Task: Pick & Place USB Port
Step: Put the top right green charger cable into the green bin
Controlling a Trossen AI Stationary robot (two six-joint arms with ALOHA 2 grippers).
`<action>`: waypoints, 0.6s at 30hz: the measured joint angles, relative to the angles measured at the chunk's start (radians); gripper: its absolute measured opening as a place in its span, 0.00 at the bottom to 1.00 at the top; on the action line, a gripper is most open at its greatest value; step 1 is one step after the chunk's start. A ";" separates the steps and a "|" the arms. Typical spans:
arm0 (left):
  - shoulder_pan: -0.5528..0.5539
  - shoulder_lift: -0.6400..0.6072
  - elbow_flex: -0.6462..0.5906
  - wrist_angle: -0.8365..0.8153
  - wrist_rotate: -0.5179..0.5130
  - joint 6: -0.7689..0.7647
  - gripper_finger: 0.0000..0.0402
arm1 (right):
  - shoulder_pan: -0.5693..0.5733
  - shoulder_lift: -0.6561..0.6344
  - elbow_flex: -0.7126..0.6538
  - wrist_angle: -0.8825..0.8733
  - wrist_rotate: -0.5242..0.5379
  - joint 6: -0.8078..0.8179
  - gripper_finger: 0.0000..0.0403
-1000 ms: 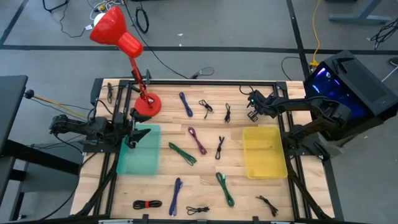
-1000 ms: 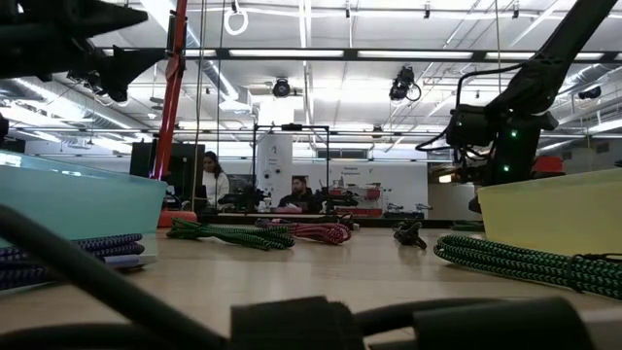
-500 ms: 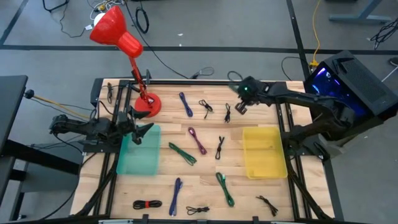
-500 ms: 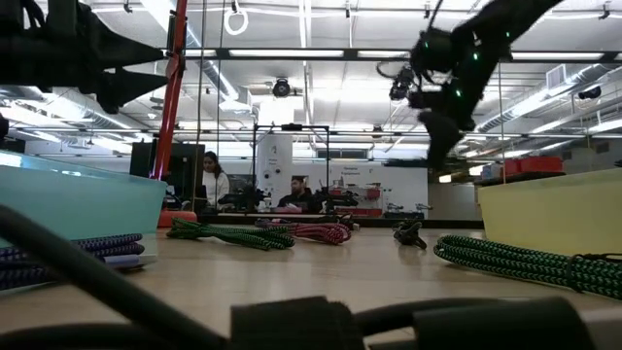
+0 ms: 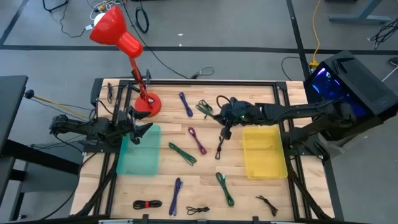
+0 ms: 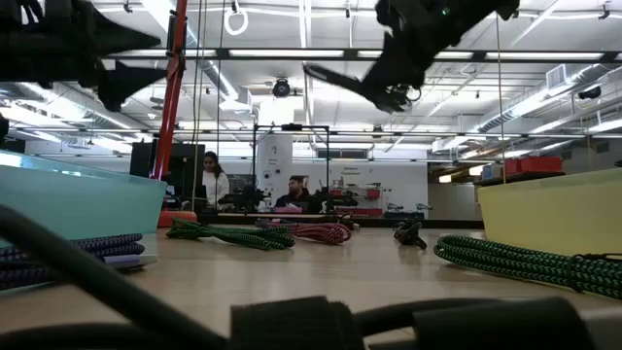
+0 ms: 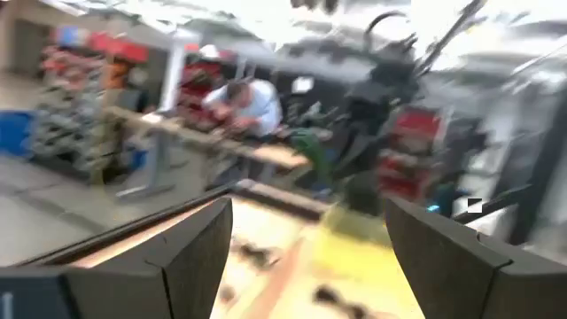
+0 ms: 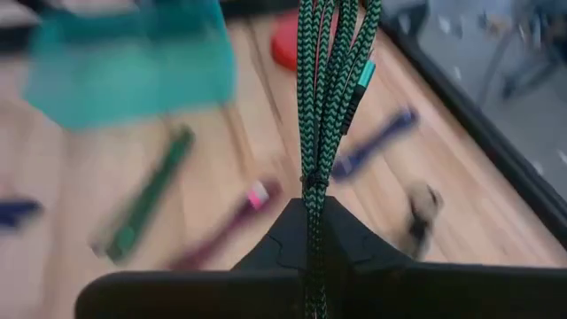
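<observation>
My right gripper [image 5: 224,119] hovers high over the table's middle, left of the yellow bin [image 5: 264,151], shut on a green-and-black braided cable bundle [image 8: 330,71]. In the low view the bundle [image 6: 332,80] sticks out sideways from the raised gripper [image 6: 394,92]. My left gripper [image 5: 138,132] is open and holds nothing, over the far edge of the teal bin [image 5: 138,155]. Its two fingers stand wide apart in the left wrist view [image 7: 306,257]. The teal bin [image 6: 68,255] is empty. My right gripper pinches the folded green cable bundle between its two fingers at one end [image 8: 312,190], several strands together. The rest of the bundle runs straight out past the fingertips. It is lifted clear of the table.
Loose cables lie flat across the wood: purple [image 5: 185,103], magenta [image 5: 197,140], green [image 5: 182,153], black [image 5: 219,147], green [image 5: 224,188], blue [image 5: 176,196]. A red lamp's base [image 5: 147,104] stands near the far-left edge. People sit in the room beyond [image 6: 209,180].
My right gripper has swung from the far edge of the yellow bin toward the table's left and climbed, carrying the green cable bundle with it, and has turned so that the bundle points leftward. My left gripper has shifted slightly at the teal bin's far edge.
</observation>
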 joint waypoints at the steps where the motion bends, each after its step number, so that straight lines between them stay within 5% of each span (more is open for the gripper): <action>1: 0.000 0.013 0.000 0.055 0.017 0.007 0.75 | 0.012 0.000 0.000 0.027 0.002 -0.010 0.01; 8: 0.008 0.273 0.073 0.246 0.043 0.080 0.75 | 0.039 0.001 0.000 0.188 0.001 -0.059 0.01; 18: 0.084 0.906 0.464 0.340 0.174 0.262 0.75 | 0.063 0.071 0.001 0.387 -0.043 -0.114 0.01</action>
